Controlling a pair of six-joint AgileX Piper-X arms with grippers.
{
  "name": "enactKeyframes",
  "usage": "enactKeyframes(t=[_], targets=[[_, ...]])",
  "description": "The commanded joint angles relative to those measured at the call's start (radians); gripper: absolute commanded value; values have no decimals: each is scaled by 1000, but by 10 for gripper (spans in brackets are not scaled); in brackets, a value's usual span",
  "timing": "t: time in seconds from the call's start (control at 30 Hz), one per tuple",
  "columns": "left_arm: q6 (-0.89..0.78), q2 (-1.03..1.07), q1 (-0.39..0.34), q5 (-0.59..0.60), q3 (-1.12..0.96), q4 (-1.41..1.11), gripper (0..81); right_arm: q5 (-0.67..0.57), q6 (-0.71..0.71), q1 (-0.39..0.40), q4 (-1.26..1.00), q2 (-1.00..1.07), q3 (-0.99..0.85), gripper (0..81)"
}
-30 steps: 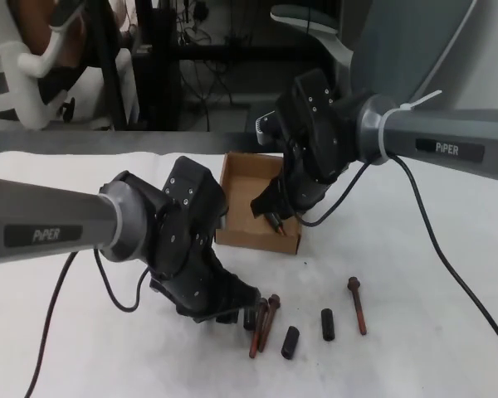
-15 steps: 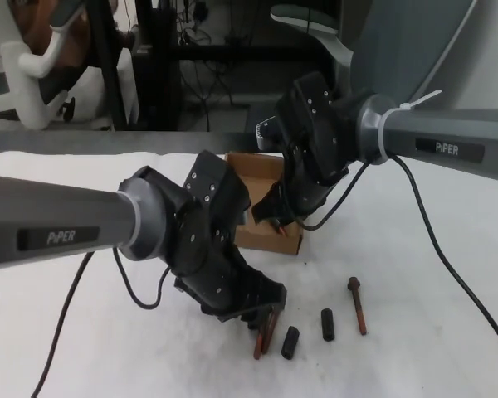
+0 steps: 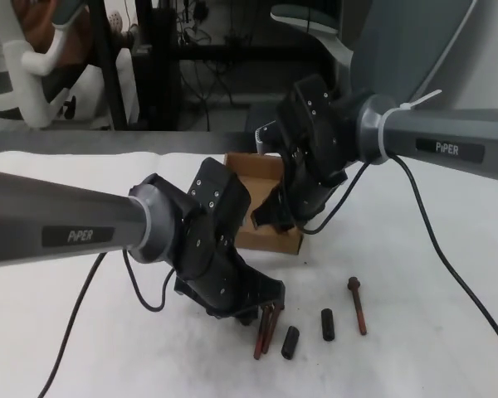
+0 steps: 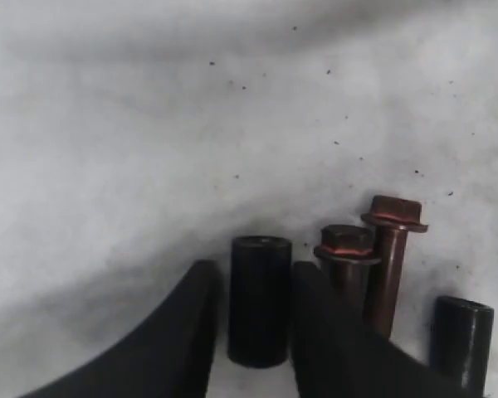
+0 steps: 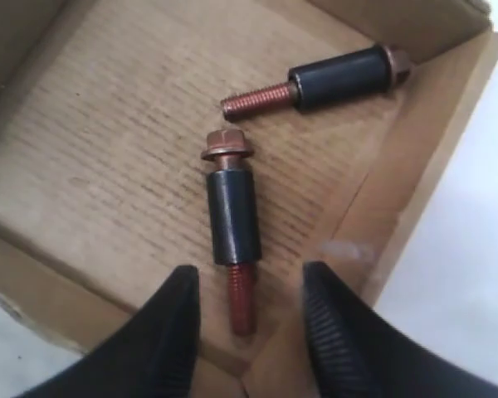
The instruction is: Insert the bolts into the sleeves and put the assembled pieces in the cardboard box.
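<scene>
My left gripper (image 4: 254, 278) is parted, straddling a smooth black sleeve (image 4: 259, 300), not clamped. Rusty hex-flange bolts (image 4: 388, 249) lie beside it, shafts cut off by my finger. My right gripper (image 5: 249, 280) is parted and empty over the cardboard box (image 3: 270, 240) at frame centre, half hidden by my arms. Two assembled pieces (image 5: 231, 224) lie inside.

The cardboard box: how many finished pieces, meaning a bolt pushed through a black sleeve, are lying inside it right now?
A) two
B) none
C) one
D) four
A: the right wrist view shows a first assembled piece and a second assembled piece, each a bolt through a black sleeve, lying on the floor of the cardboard box.
</scene>
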Motion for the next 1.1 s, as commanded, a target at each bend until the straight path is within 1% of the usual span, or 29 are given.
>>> enactKeyframes(t=[0.0, 0.03, 0.07, 0.27, 0.43, 0.53, 0.63, 0.73, 0.83, 0.97, 1.07], targets=[[-10, 26, -4, -5, -5, 17, 176, -10, -2, -5, 48, -29, -11, 395], [-7, 26, -4, -7, -6, 25, 118, -10, 1, -5, 63, -37, -11, 393], [4, 26, -4, -4, -7, 30, 10, -10, 3, -5, 77, -45, -11, 392], [96, -8, 12, 1, -7, 51, 18, 3, 66, -25, 243, -120, -9, 392], [224, -118, 36, 1, -5, 49, 18, 21, 75, -62, 355, -159, 23, 392], [298, -211, 48, 1, 13, 13, 18, 19, 81, -74, 386, -161, 52, 392], [333, -292, 50, 9, 54, -85, 18, 2, 90, -74, 383, -162, 85, 392], [333, -375, 50, 74, 127, -259, 18, -3, 115, -72, 384, -164, 114, 392], [333, -440, 45, 84, 209, -428, 18, -3, 116, -74, 387, -166, 138, 392], [315, -487, 45, 84, 288, -546, 18, 6, 123, -74, 375, -166, 161, 392], [289, -496, 45, 127, 324, -602, 18, 20, 134, -74, 340, -166, 193, 392]])
